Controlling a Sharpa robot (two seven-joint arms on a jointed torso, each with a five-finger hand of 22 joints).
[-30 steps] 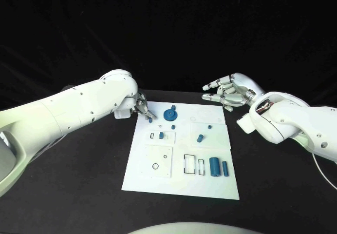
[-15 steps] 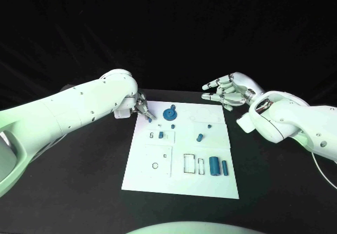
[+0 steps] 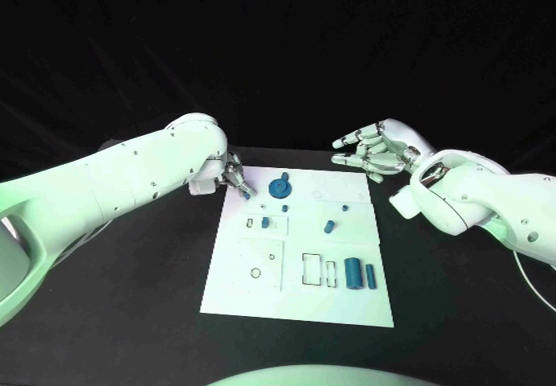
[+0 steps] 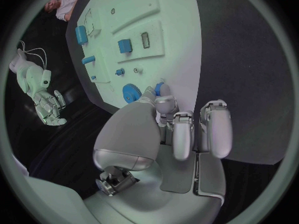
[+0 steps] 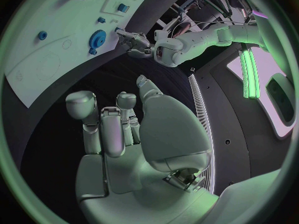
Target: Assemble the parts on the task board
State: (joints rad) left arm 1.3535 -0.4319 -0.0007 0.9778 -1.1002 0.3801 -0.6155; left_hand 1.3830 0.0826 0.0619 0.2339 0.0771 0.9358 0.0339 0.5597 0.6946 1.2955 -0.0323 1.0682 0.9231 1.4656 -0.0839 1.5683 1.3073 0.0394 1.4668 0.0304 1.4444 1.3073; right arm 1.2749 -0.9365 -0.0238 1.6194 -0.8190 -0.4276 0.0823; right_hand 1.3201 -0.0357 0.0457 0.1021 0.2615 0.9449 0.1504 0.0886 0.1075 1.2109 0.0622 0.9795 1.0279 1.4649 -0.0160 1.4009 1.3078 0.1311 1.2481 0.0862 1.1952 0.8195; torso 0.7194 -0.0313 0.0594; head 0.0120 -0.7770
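Robotics lab or test cell, matte black surface (image 3: 139, 273) against black backdrop, flat white plastic task board (image 3: 301, 257) laid out for trials, glowing green light strip (image 5: 250, 69), dark equipment panels beside it

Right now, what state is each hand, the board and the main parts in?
left hand: pinches a small blue part at the board's far left corner.
right hand: holds nothing, fingers apart, off the board's far right corner.
task board: lies flat on the table.
blue gear: sits on the board's far end, beside the left hand.
two blue cylinders: lie side by side near the board's near right.
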